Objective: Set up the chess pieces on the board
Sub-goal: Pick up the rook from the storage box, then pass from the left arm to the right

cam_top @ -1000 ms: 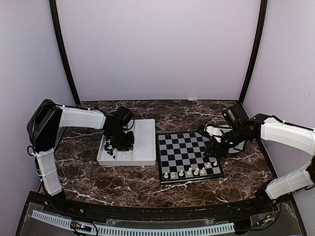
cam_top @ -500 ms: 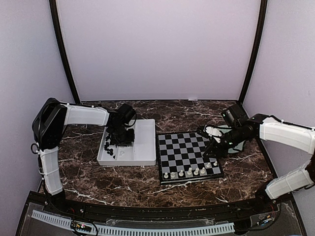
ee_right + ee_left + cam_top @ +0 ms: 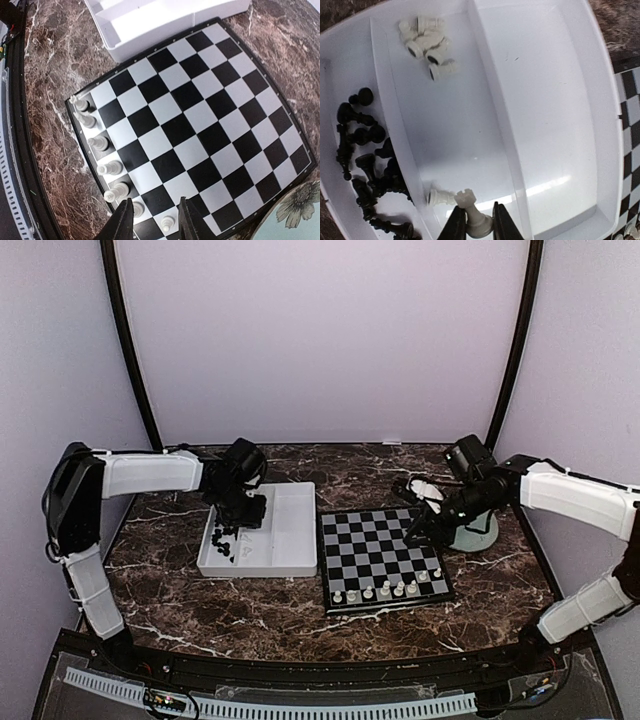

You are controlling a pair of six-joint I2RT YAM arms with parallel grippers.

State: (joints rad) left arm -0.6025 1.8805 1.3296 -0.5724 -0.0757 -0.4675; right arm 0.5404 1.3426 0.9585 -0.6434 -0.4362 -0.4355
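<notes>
Low in the left wrist view, the left hand (image 3: 478, 216) pinches a white rook (image 3: 469, 202) inside the tray (image 3: 540, 100), so the next move is likely lifting it across to the board (image 3: 190, 125), where the right hand (image 3: 156, 205) hovers half open and empty.

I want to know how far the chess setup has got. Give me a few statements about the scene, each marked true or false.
1. The left gripper grips a white rook over the tray. True.
2. Black pieces already stand on the board. False: only white pieces stand there, along its near edge.
3. The right gripper is clamped on a pawn. False: its jaws stand open and hold nothing, above the board.
4. The black pieces lie in a tray compartment of their own, apart from the white ones. True.
</notes>
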